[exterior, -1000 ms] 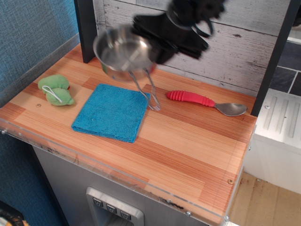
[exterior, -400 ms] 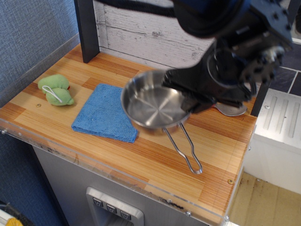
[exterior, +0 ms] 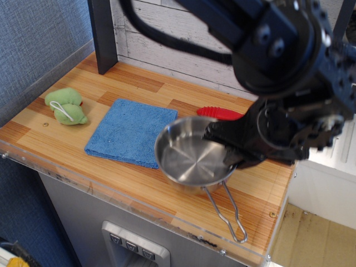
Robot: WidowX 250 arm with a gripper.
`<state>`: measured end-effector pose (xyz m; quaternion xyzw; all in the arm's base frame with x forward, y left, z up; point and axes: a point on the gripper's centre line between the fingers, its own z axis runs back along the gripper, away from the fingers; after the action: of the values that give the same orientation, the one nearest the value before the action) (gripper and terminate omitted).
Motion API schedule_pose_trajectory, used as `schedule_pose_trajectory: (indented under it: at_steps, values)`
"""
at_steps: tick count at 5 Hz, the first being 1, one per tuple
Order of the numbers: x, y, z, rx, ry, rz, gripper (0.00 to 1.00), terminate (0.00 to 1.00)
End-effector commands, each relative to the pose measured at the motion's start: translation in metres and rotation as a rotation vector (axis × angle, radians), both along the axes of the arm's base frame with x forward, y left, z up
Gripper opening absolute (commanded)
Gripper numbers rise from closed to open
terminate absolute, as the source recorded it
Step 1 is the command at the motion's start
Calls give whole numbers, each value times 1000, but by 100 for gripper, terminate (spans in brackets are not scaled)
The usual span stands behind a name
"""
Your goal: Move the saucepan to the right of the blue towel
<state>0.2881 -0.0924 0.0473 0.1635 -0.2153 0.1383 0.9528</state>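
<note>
The saucepan [exterior: 189, 158] is a shiny shallow steel pan with a looped wire handle pointing to the table's front right. It sits low over the wooden table, just right of the blue towel [exterior: 130, 130], and overlaps the towel's right front corner. My gripper [exterior: 225, 146] is black and shut on the saucepan's right rim, and the bulky arm above it fills the upper right. I cannot tell whether the pan touches the table.
A small green stuffed toy [exterior: 67, 105] lies at the left of the table. The red handle of a spoon [exterior: 219, 113] peeks out behind the pan; its bowl is hidden by the arm. A dark post [exterior: 103, 33] stands at the back left. The table's front edge [exterior: 139, 203] is near the pan.
The gripper has carried the saucepan from above the back of the towel forward and to the right, and lower toward the table.
</note>
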Motion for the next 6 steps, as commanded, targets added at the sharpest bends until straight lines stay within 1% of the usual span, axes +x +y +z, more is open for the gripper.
schedule_pose_trajectory:
  at_steps: [1, 2, 4, 5, 6]
  values:
    - [8, -9, -4, -10, 8, -19, 0, 0]
    - [11, -9, 0, -6, 2, 18, 100, 0]
    - [10, -8, 0, 3, 11, -5, 100, 0]
    - [13, -9, 8, -8, -3, -23, 100, 0]
    - [18, -14, 27, -31, -56, -48, 100, 0]
